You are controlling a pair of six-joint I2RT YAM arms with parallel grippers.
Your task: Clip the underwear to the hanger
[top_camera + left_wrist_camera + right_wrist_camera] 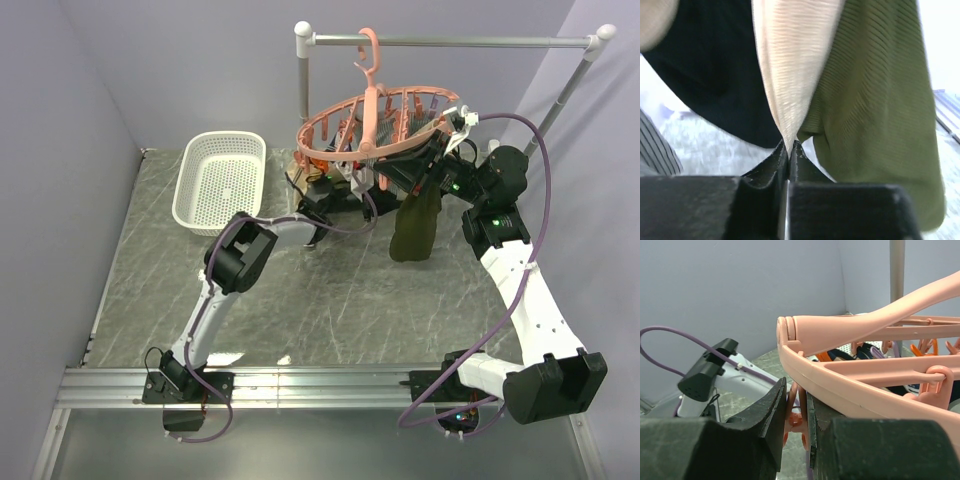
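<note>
Olive-green underwear [415,225] hung long and straight down over the bench [330,310], just under the right side of the pink hanger [375,130]. The left jaws were shut tight on a separate tan garment [790,65]. The green underwear drooped to the right of them, and a black garment [715,75] lay on the other side. The right jaws were closed on one small peg [795,422] at the rim of the ring, with one jaw on each side of it. I think they were squeezing it to make it open. The tan garment seemed to sit lower than that peg, so it would need to go up into it. The left arm [225,290] had the cloth, and the right arm [525,290] was at the peg. From above I could not tell if any peg had the cloth yet.
</note>
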